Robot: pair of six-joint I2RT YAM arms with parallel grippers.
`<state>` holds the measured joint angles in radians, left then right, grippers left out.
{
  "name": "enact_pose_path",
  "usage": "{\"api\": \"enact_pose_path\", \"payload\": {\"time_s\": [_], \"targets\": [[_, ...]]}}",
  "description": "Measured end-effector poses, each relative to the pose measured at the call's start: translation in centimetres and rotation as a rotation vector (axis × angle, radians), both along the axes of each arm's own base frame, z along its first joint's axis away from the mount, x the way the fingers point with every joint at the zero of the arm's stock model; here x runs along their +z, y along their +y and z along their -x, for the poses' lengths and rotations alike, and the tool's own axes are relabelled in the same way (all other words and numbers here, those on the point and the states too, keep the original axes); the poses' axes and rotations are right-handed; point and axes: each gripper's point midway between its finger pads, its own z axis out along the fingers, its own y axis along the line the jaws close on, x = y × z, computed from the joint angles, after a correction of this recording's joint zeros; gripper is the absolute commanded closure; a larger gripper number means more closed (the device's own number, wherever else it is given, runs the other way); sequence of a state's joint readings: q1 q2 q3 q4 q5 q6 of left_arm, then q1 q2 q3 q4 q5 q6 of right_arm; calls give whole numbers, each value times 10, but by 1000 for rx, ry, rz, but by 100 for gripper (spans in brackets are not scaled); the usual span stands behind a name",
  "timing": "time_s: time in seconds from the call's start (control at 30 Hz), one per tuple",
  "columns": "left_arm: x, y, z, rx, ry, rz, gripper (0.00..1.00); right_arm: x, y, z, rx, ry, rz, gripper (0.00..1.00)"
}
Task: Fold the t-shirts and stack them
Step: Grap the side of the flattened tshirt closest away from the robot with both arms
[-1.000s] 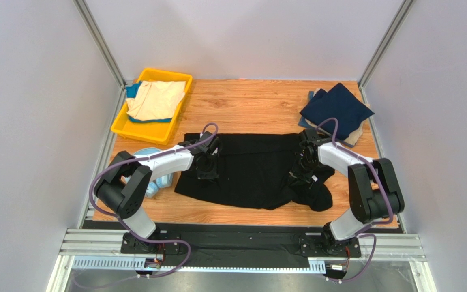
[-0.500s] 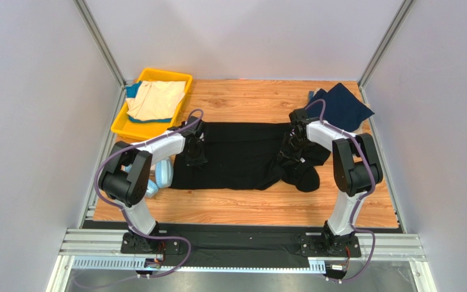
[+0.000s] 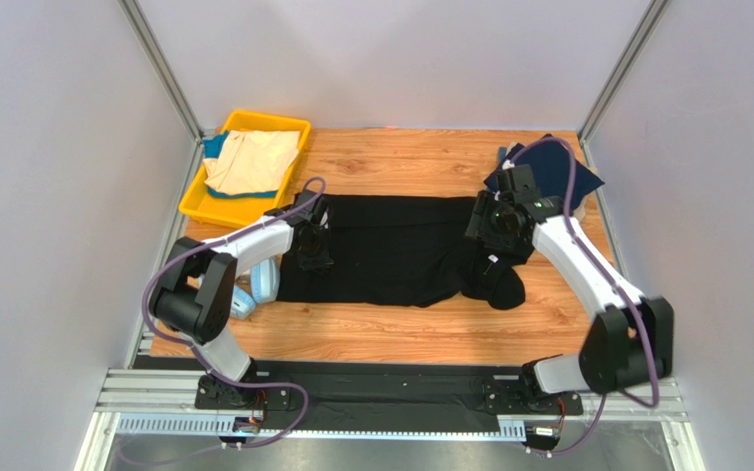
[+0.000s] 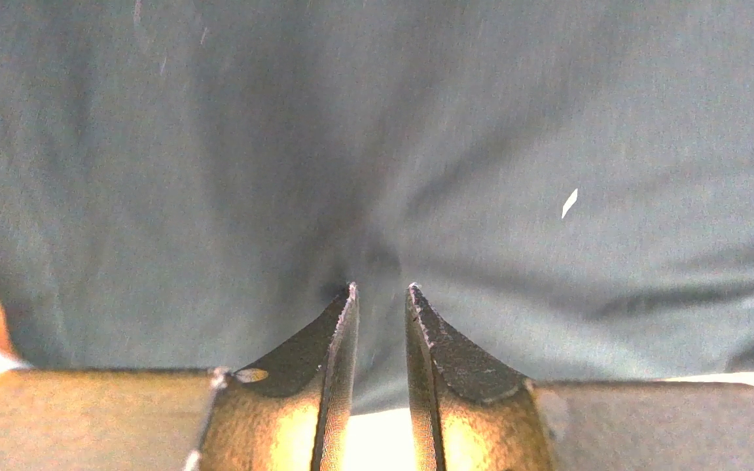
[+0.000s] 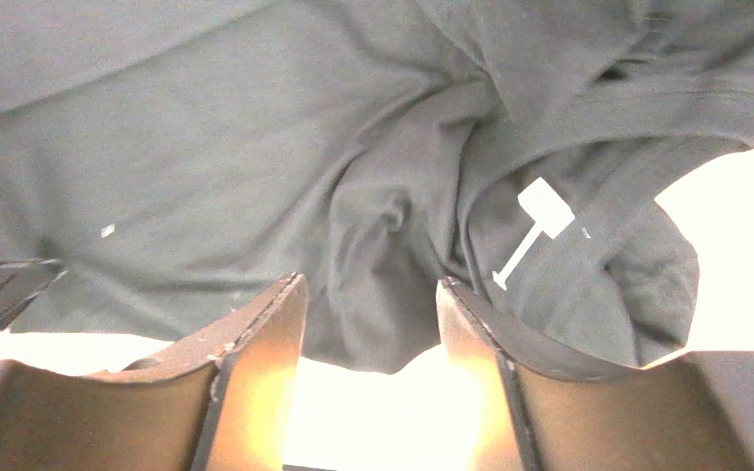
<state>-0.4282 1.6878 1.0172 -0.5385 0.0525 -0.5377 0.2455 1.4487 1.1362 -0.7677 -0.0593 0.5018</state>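
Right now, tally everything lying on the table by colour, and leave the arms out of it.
Black: 1, the black t-shirt
Navy: 1, the navy t-shirt
Cream: 1, the cream t-shirt in the tray
Teal: 1, the teal cloth under it
Yellow: 1, the yellow tray
Light blue: 1, the headphones
Beige: 1, the cloth sticking out under the navy one
Blue: 1, the cloth sticking out under the navy one
Total: at least 8; anything else beneath the navy one is hidden.
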Motion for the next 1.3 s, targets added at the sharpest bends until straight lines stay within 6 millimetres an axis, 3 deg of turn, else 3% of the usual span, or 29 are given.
{"api": "enact_pose_path", "payload": {"time_s": [0.07, 0.13, 0.23, 0.37, 0.43, 0.9, 1.0, 1.2, 1.3], "targets": [[5, 3, 7, 2, -16, 10, 69, 18, -2, 14, 6, -64, -21, 40], [13, 5, 13, 5, -36, 24, 69, 19, -1, 32, 15, -82, -55, 40], [26, 6, 18, 7, -76, 51, 69, -7, 3, 64, 10, -14, -116, 40], [40, 5, 22, 6, -117, 82, 69, -64, 3, 112, -63, 175, -159, 39], [43, 6, 24, 6, -128, 88, 69, -78, 3, 125, -104, 228, -174, 39], [36, 15, 46, 10, -112, 86, 71, -91, 7, 116, -195, 219, -218, 36], [35, 15, 48, 8, -105, 87, 72, -83, 6, 116, -213, 172, -239, 36], [31, 15, 54, 2, -87, 95, 73, -39, 5, 115, -270, -56, -364, 31], [31, 14, 55, -2, -83, 97, 73, -41, 1, 120, -322, -115, -407, 32]]}}
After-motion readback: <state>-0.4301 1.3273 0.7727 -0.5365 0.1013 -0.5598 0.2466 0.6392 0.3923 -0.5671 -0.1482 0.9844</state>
